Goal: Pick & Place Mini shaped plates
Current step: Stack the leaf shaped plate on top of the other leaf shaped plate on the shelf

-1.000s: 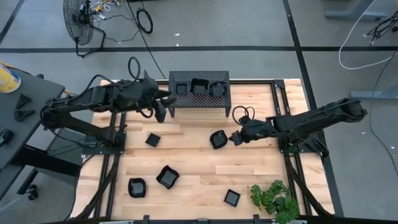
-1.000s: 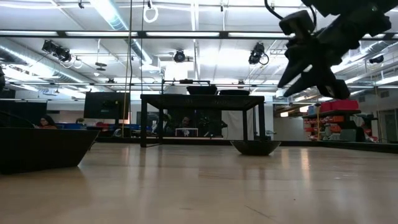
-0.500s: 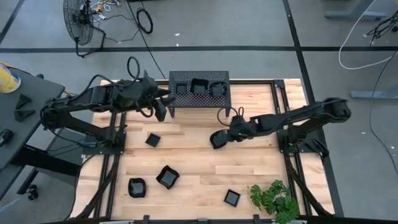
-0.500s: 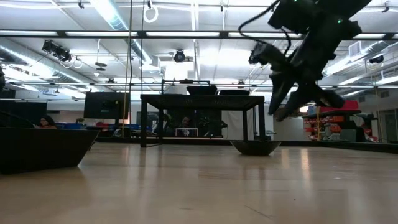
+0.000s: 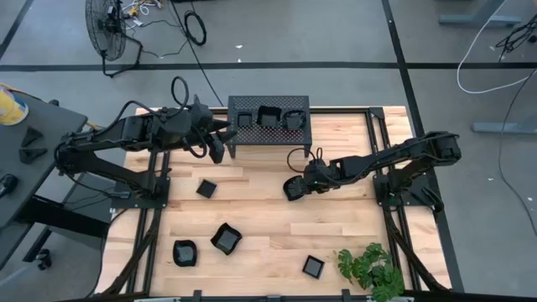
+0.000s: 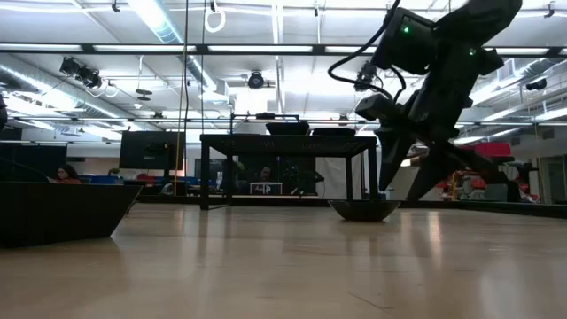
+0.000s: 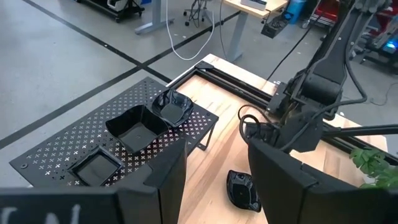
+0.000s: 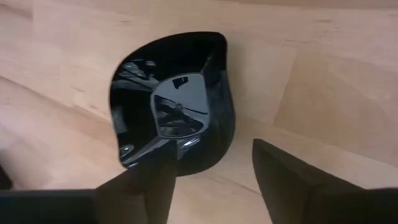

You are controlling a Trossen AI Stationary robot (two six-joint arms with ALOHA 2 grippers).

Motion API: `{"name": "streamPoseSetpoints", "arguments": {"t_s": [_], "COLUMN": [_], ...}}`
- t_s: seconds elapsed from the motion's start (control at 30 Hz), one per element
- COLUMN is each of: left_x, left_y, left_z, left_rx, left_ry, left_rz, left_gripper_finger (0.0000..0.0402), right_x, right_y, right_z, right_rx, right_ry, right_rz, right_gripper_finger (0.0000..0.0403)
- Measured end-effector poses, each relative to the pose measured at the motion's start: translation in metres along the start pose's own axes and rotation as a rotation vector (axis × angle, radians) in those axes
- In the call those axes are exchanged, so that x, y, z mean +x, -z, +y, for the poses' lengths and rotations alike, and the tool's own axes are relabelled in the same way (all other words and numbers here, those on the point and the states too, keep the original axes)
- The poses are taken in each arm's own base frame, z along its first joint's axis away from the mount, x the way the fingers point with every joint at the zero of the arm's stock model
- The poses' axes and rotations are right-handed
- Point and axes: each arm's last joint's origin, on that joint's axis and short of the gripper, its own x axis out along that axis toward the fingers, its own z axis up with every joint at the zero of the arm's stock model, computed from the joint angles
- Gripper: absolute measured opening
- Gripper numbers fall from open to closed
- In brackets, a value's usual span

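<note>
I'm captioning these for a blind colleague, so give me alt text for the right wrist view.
A glossy black mini plate with a raised rim lies on the light wooden tabletop. The right end effector hangs just above it, fingers open, one over the plate's near rim and one over bare wood.

Both arms (image 5: 126, 138) are matte black, built of jointed tubular links, each with a looping black cable (image 5: 179, 87) near the wrist and blocky, angular black fingers (image 7: 292, 186).
</note>
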Motion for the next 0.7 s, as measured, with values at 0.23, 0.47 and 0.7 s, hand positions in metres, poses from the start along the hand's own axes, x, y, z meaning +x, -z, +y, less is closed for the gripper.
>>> {"name": "streamPoseSetpoints", "arguments": {"t_s": [0.23,0.47,0.7], "left_x": [0.0,0.0,0.0], "left_y": [0.0,0.0,0.0], "left_z": [0.0,0.0,0.0], "left_rx": [0.0,-0.005,-0.008], "left_ry": [0.0,0.0,0.0], "left_rz": [0.0,0.0,0.0], "left_gripper_finger": [0.0177,0.0177,0.0177], "right_x": [0.012,0.019,0.024], "right_y": [0.001,-0.001,0.0], "right_z": [-0.001,0.001,0.002], "right_rx": [0.048,0.081,0.087], "right_ry": [0.027,0.007,0.005], "right_rz": [-0.007,-0.017,-0.015], "right_gripper_finger": [0.0223,0.0192,0.014]}}
